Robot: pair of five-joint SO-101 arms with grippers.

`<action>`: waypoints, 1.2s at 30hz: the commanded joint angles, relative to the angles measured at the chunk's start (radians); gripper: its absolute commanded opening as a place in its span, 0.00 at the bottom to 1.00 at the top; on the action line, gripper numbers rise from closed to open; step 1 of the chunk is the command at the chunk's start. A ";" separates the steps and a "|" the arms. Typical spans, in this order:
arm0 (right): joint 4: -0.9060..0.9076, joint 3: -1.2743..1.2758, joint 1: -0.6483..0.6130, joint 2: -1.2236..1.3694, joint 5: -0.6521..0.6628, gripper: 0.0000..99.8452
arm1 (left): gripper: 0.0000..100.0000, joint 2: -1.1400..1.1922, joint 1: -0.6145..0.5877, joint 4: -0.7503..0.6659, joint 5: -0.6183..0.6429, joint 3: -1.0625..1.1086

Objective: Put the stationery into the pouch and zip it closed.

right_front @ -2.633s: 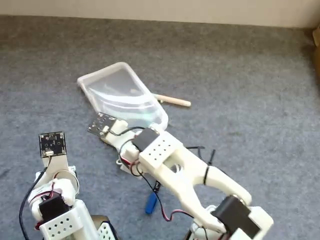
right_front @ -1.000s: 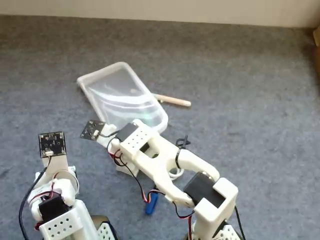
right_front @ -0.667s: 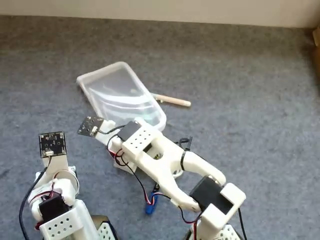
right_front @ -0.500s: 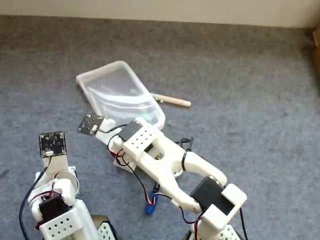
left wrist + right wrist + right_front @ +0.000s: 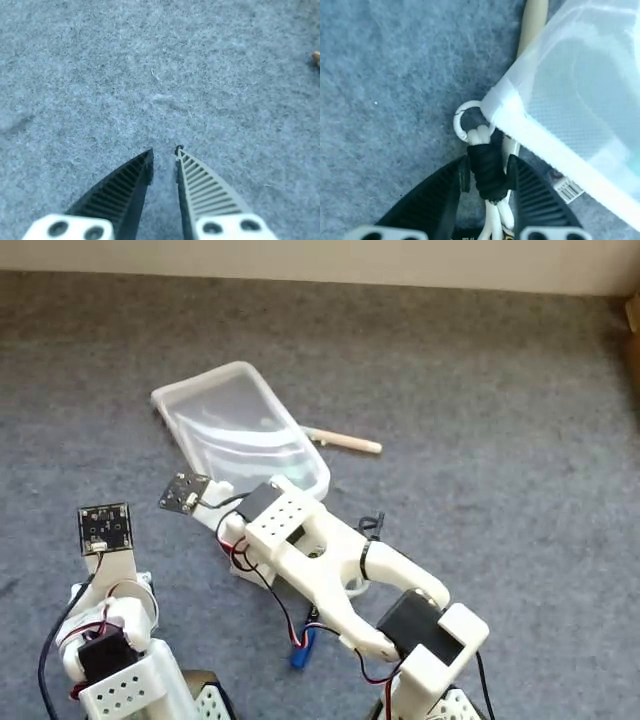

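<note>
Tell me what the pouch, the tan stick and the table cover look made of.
Pouch: translucent white mesh or plastic, slightly glossy; light passes through. Stick: probably bare wood, pale tan, matte. Table cover: grey felt or carpet, visibly fuzzy.

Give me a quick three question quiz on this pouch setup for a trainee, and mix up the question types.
1. True or false: the left gripper holds a pencil.
2. Multiple choice: the right gripper is part open around A) the black pull cord at the pouch corner, B) a ruler, C) nothing.
3. Fill in: the small item on the carpet under the right arm is ___ in colour.
Key: 1 false, it is empty over the carpet. 2 A. 3 blue.
</note>
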 commanded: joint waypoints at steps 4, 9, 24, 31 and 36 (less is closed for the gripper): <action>0.045 -0.016 0.016 -0.018 0.012 0.12 | 0.09 -0.013 -0.010 -0.020 -0.012 -0.008; 0.047 -0.015 0.016 -0.016 0.012 0.12 | 0.09 -0.013 -0.010 -0.020 -0.012 -0.008; 0.044 0.022 0.016 -0.022 0.014 0.02 | 0.09 -0.013 -0.010 -0.020 -0.012 -0.008; 0.070 0.025 0.021 -0.136 0.006 0.01 | 0.09 -0.013 -0.010 -0.020 -0.012 -0.008; 0.090 0.031 0.022 -0.255 -0.049 0.01 | 0.09 -0.013 -0.010 -0.043 -0.009 -0.013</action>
